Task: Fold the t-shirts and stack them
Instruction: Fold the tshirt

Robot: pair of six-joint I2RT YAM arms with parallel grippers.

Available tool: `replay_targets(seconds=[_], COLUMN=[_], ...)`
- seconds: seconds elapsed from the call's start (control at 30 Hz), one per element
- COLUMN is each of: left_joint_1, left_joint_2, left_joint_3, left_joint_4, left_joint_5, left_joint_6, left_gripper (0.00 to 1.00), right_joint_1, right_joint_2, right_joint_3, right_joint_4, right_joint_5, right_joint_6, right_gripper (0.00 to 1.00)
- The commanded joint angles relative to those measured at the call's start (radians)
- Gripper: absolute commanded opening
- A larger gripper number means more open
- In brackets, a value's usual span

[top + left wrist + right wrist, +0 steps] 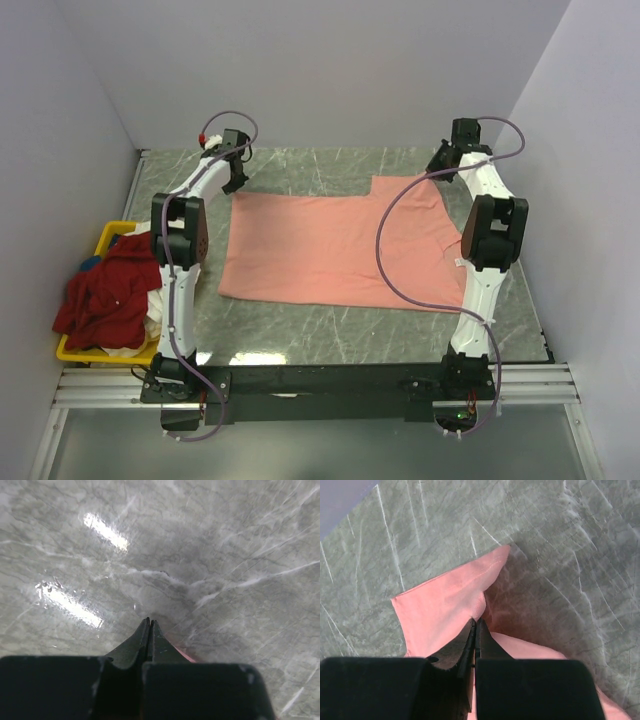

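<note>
The salmon-pink t-shirt point(330, 250) lies spread flat on the grey marble table point(330, 330). My right gripper point(440, 163) is at its far right sleeve. In the right wrist view the gripper point(475, 621) is shut on the pink sleeve cloth point(445, 605), which rises to the fingertips. My left gripper point(236, 185) is at the shirt's far left corner. In the left wrist view it point(150, 621) is shut, with a thin pink edge point(184, 653) beside the right finger. The dark red t-shirt point(110, 290) is heaped in the bin, over the white one point(125, 350).
The yellow plastic bin point(110, 232) stands at the table's left edge beside the left arm. Grey walls close in the back and both sides. A metal rail point(320, 385) runs along the near edge. Purple cables loop over both arms.
</note>
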Motion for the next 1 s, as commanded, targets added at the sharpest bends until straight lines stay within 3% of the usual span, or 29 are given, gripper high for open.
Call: replay_targets(seconds=[0.0, 0.63, 0.97], left_joint_1=[0.013, 0.038, 0.038], left_joint_2=[-0.092, -0.139, -0.288], left_joint_3=[0.052, 0.046, -0.177], left_joint_4=[0.034, 0.077, 0.111], left_joint_5=[-0.023, 0.058, 0.085], left_joint_6=[0.038, 0.098, 0.051], left_gripper=[0.0, 0.0, 0.0], right_joint_1=[-0.013, -0.019, -0.019], right_joint_2=[-0.096, -0.217, -0.439], right_joint_3=[0.007, -0.109, -0.439], right_joint_4=[0.043, 0.067, 0.147], right_joint_5=[-0.001, -0.015, -0.001], right_joint_6=[0.002, 0.007, 0.051], right_gripper=[0.0, 0.0, 0.0])
